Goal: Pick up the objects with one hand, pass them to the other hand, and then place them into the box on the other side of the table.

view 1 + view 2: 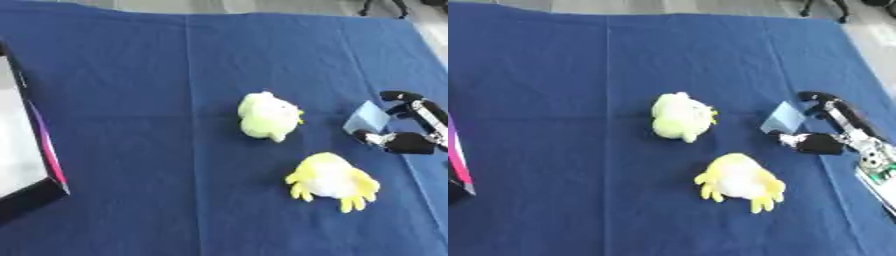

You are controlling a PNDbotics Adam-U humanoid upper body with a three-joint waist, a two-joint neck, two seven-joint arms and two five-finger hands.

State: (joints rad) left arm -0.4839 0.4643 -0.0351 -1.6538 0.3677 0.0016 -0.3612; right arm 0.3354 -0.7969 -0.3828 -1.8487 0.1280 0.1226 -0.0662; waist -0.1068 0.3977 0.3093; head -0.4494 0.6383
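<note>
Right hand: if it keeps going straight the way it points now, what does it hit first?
The right hand comes in from the right edge, fingers curled round a small light-blue block, pointing left. Straight on, it would likely meet the upper yellow-green plush toy first. Depth is unclear, so it might pass above it.

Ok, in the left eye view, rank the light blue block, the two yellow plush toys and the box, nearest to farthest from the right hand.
From the right hand:
1. Light blue block, between its fingers.
2. Two yellow plush toys, the lower one closer to the hand: upper plush toy mid-table, lower plush toy nearer the robot.
3. Box, far left edge.
</note>
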